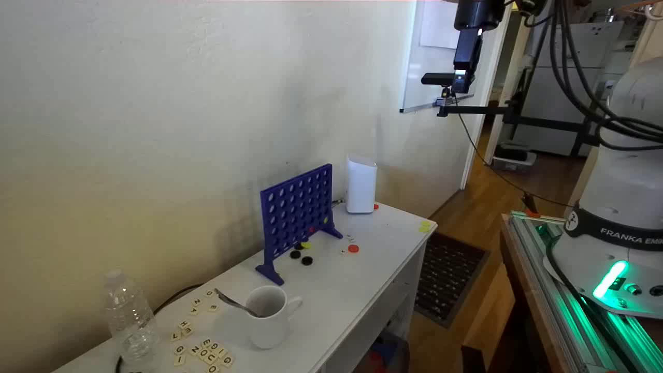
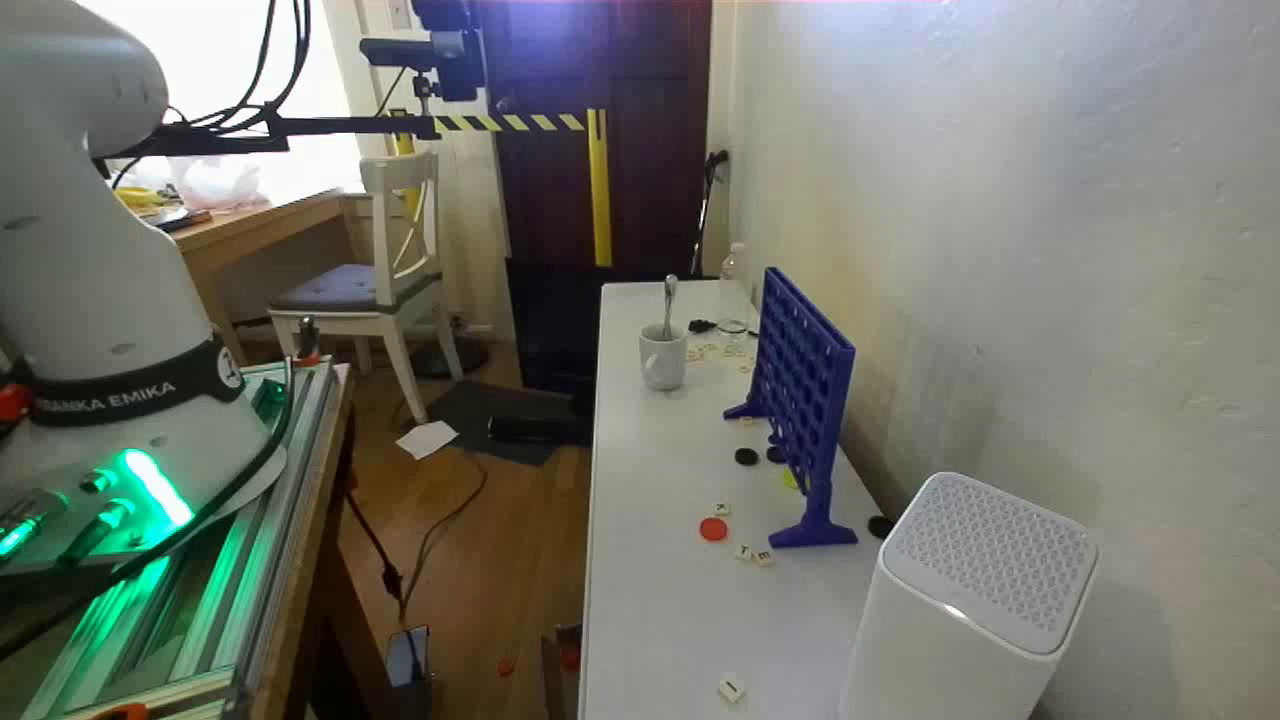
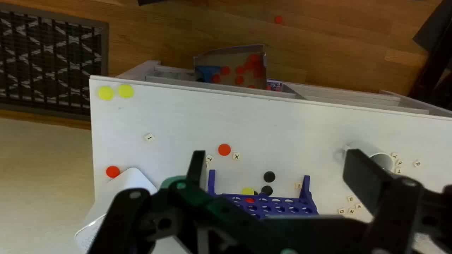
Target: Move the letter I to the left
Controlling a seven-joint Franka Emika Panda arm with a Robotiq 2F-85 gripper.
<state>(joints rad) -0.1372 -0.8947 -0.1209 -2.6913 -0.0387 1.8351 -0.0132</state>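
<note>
A small pale letter tile marked I (image 3: 149,137) lies flat on the white table in the wrist view, left of the jaws. It also shows near the bottom of an exterior view (image 2: 731,691). A second tile that looks like an I (image 3: 298,185) lies beside the blue game rack's foot in the wrist view. My gripper (image 3: 276,154) is wide open and holds nothing. It hangs high above the table, over the rack side. In both exterior views only part of the gripper shows, near the top edge.
The blue game rack (image 2: 805,370) stands upright near the wall. A white mug with a spoon (image 1: 267,316), a clear bottle (image 1: 129,316) and a white router (image 2: 975,600) stand on the table (image 3: 317,134). Red (image 3: 224,149), yellow (image 3: 125,91) and black discs (image 3: 269,176) and other tiles lie around.
</note>
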